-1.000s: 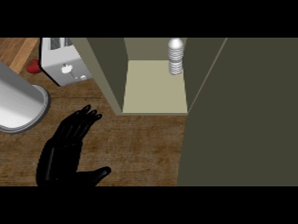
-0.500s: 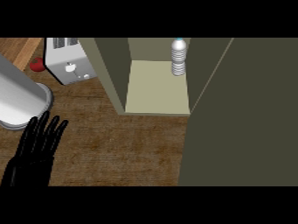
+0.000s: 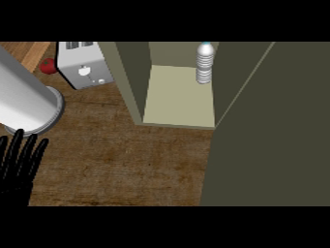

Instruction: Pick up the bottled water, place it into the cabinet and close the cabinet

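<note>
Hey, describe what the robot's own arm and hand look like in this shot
Only one hand shows: the left hand, all black, with long slim fingers, at the lower left edge. Above it is a thick, smooth, light grey paper towel roll on a darker round base, not part of the robot. No cables or markings show. The right hand is out of view.

1. The cabinet [image 3: 174, 77] stands open in the upper middle of the frame, on the tabletop [image 3: 125, 164].
2. The bottled water [image 3: 205, 63] stands upright inside the cabinet, at the back right of its floor.
3. The cabinet door [image 3: 281, 126] fills the right side of the frame.
4. A toaster [image 3: 83, 65] sits just left of the cabinet, with a small round object [image 3: 48, 66] to its left.
5. A paper towel roll stands at the upper left.
6. The left robot hand [image 3: 14, 167] lies at the lower left, fingers straight.
</note>
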